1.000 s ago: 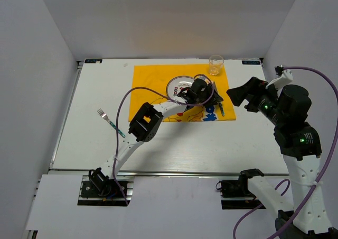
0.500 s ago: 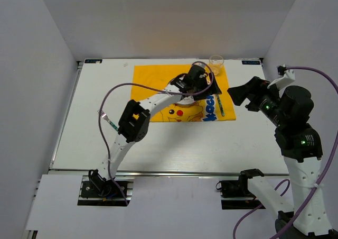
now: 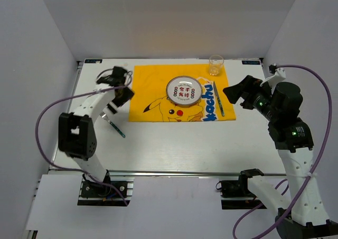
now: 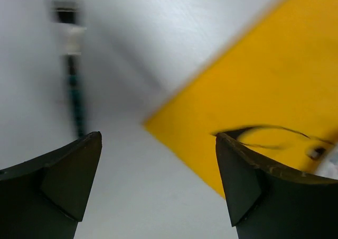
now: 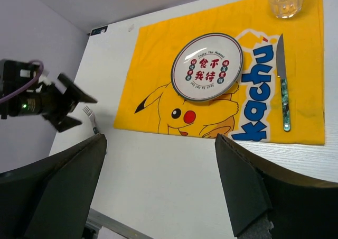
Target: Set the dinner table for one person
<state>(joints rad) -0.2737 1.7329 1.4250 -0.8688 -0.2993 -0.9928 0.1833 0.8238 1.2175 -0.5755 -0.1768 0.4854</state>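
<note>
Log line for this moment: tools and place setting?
left tool: open, near fork | right tool: open, empty | plate, knife, glass: on placemat | fork: on dinner table, left of placemat

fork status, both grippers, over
Left gripper open, near fork. Right gripper open, hovering right of mat. Fork flat on table, left of mat, ungrasped. Nothing blocking it.

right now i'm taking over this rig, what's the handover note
The left gripper is open and empty, by the placemat's left edge, near the fork.
The right gripper is open and empty, raised at the right.
Done: plate mid-mat, knife to its right, glass at the far right corner.
Left: the fork lies on the bare dinner table; it probably goes left of the plate.
</note>
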